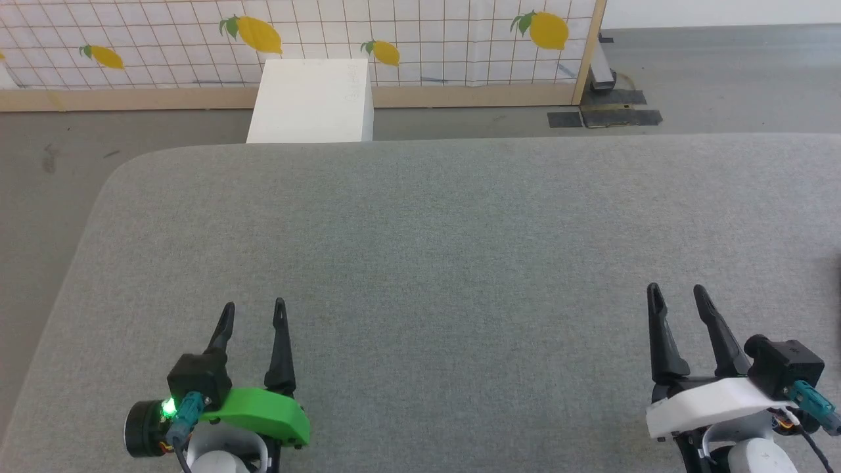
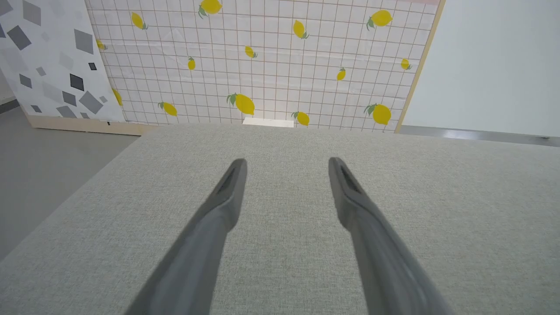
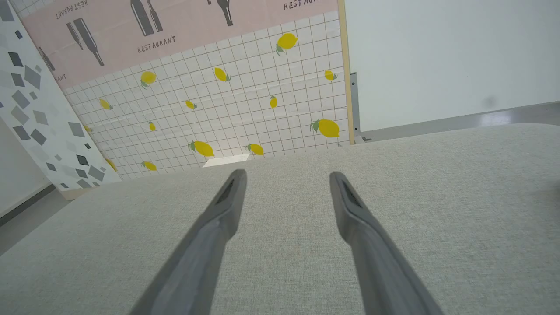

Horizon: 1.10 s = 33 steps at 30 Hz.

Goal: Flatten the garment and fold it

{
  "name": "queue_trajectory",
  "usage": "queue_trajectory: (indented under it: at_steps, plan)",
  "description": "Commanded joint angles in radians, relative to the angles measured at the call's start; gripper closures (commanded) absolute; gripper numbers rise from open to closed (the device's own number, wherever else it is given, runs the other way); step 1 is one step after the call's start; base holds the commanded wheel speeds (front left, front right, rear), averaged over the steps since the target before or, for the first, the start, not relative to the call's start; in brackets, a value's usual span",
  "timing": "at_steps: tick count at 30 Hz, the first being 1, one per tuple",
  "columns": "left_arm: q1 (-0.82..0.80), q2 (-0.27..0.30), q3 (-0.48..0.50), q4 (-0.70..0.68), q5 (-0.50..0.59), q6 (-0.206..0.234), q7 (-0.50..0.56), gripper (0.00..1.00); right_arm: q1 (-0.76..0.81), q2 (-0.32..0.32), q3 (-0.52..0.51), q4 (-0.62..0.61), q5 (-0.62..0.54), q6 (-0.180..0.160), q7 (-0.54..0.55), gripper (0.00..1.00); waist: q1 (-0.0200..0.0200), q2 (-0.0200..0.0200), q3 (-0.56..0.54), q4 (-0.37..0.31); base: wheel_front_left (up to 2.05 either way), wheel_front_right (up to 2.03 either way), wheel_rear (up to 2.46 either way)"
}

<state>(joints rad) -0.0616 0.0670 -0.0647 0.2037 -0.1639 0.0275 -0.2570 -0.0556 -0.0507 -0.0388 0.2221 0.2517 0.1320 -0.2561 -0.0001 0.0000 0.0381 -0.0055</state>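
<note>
The garment is out of view. My left gripper [image 1: 254, 305] hovers well above the near left part of the grey fabric-covered surface [image 1: 420, 223], open with nothing between its fingers. At the near right, my right gripper [image 1: 675, 289] is open and empty too. The left wrist view shows the left gripper [image 2: 286, 164] spread wide above bare grey fabric [image 2: 459, 210]. The right wrist view shows the same for the right gripper [image 3: 286, 177] over the fabric [image 3: 437, 188].
A white box [image 1: 312, 98] stands on the floor just past the surface's far edge. Behind it runs a lemon-print partition [image 1: 427, 33] with a wooden frame. The surface's rounded left corner [image 1: 125, 171] drops off to grey floor. A faint dark blur [image 1: 837, 276] touches the right edge.
</note>
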Motion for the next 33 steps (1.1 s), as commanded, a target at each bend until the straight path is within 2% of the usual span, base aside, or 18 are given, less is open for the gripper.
queue_trajectory:
  at_steps: [1, 8, 9, 33]
  plan:
    - [0.008, -0.004, 0.000, 0.004, 0.004, -0.003, -0.005, 0.00, 0.010, 0.000, 0.000, 0.005, 0.001, -0.001, -0.006, 0.00, 0.0001, 0.0000, 0.000, 0.000, 0.00, 0.00, 0.00]
    - [0.011, -0.006, 0.002, 0.009, 0.000, -0.005, -0.005, 0.00, 0.004, 0.000, 0.000, 0.020, 0.009, -0.001, -0.006, 0.00, 0.0001, 0.0000, -0.008, -0.002, 0.00, 0.00, 0.00]
    - [0.000, -0.002, 0.000, 0.010, 0.000, -0.001, 0.000, 1.00, 0.000, 0.000, 0.000, 0.019, 0.005, 0.000, 0.000, 1.00, 0.0001, 0.0000, -0.008, -0.002, 0.00, 0.00, 0.00]
    - [0.010, -0.005, 0.010, -0.027, 0.029, -0.006, 0.046, 1.00, 0.010, 0.000, 0.007, -0.023, -0.041, 0.000, 0.046, 1.00, 0.0001, 0.0000, -0.013, -0.001, 0.00, 0.00, 0.00]
